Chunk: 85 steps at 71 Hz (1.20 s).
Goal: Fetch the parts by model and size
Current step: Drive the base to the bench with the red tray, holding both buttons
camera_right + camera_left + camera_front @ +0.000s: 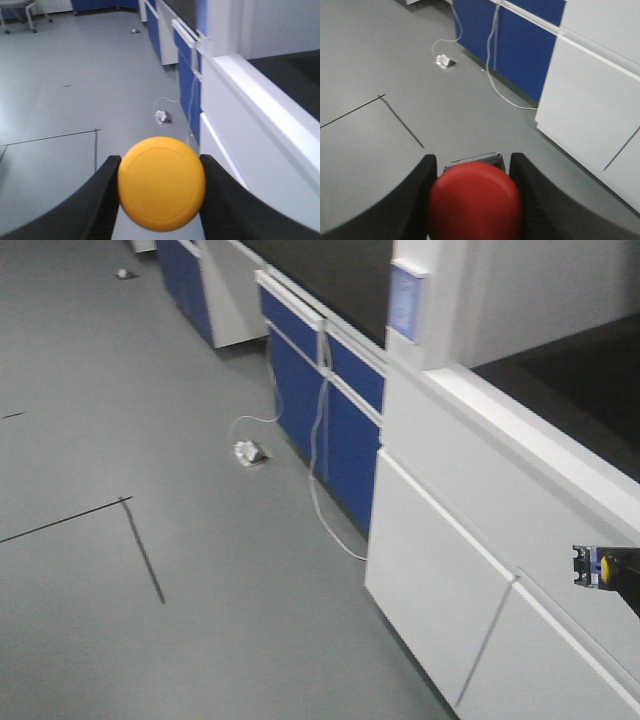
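Observation:
My left gripper is shut on the red mushroom-cap switch; its dark base pokes out beyond the cap, above the grey floor. My right gripper is shut on the yellow-cap switch, the cap filling the gap between the black fingers. In the front view the yellow-cap switch shows at the far right edge, held in front of the white cabinet; the left gripper is out of that view.
A white lab bench with a dark top runs along the right, then blue cabinets. A white cable hangs down them and trails on the grey floor to a small plug block. A stool stands far back.

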Tool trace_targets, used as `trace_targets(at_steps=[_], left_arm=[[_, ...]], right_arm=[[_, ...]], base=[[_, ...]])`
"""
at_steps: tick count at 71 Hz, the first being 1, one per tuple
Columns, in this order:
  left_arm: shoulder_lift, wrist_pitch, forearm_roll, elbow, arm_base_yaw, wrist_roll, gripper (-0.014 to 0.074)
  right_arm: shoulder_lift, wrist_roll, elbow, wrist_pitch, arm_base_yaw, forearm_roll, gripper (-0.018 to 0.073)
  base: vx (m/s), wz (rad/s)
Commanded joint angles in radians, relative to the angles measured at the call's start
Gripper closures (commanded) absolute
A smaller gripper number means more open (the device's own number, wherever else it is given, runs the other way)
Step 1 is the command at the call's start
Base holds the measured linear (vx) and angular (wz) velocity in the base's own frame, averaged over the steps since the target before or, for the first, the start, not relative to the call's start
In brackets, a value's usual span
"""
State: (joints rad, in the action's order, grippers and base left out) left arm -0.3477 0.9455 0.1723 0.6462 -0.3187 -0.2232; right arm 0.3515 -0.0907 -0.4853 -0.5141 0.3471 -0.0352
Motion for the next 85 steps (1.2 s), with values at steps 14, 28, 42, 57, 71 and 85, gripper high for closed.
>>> trace_targets(at_steps=[14, 28, 42, 57, 71, 85], left_arm=[[-0.012, -0.065, 0.007, 0.025, -0.002, -0.002, 0.0594], [-0.012, -0.065, 0.006, 0.025, -0.002, -0.002, 0.0594], [-0.012, -0.065, 0.006, 0.025, -0.002, -0.002, 0.0594], [-0.012, -0.065, 0.006, 0.025, -0.002, -0.002, 0.0594], [-0.012, -0.065, 0.006, 0.025, -0.002, -0.002, 0.0594], [-0.012, -0.065, 0.006, 0.025, -0.002, -0.002, 0.0594]], right_arm=[[0.007, 0.007, -0.025, 0.075, -0.004, -0.007, 0.0569], [0.007, 0.007, -0.025, 0.075, -0.004, -0.007, 0.0569], [0.007, 0.007, -0.025, 0.075, -0.004, -0.007, 0.0569], [0.007, 0.007, -0.025, 0.076, -0.004, -0.007, 0.0569], [0.007, 0.007, -0.025, 0.075, -0.004, -0.007, 0.0569], [0.007, 0.007, -0.025, 0.075, -0.004, -0.007, 0.0569]], base=[[-0.02, 0.92], [0.02, 0.73], [0.11, 0.34], [0.19, 0.18], [0.3, 0.12], [0.4, 0.03]])
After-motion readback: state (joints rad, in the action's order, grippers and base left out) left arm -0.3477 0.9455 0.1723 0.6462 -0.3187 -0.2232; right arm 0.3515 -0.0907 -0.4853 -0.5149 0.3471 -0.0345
